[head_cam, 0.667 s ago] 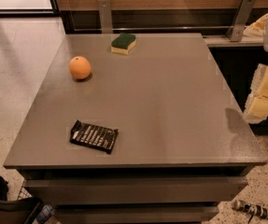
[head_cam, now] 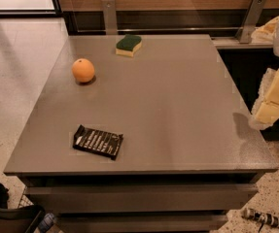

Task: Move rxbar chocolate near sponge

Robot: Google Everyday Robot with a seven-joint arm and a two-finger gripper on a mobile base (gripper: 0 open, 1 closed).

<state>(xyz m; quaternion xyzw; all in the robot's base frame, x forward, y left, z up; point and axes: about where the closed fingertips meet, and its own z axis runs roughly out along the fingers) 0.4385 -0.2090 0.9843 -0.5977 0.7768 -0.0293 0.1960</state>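
The rxbar chocolate [head_cam: 98,142], a flat black wrapper with white print, lies near the front left corner of the grey table [head_cam: 178,110]. The sponge [head_cam: 129,45], dark green over pale yellow, sits at the table's far edge, left of centre. The bar and the sponge are far apart. My gripper [head_cam: 273,101] shows as pale yellow and white parts at the right edge of the view, just off the table's right side and far from both objects. It holds nothing that I can see.
A round orange fruit [head_cam: 83,70] sits on the table's left side, between the bar and the sponge. Metal brackets [head_cam: 109,14] and a wooden wall stand behind the table. Dark objects lie on the floor at the front left [head_cam: 3,208] and front right [head_cam: 270,219].
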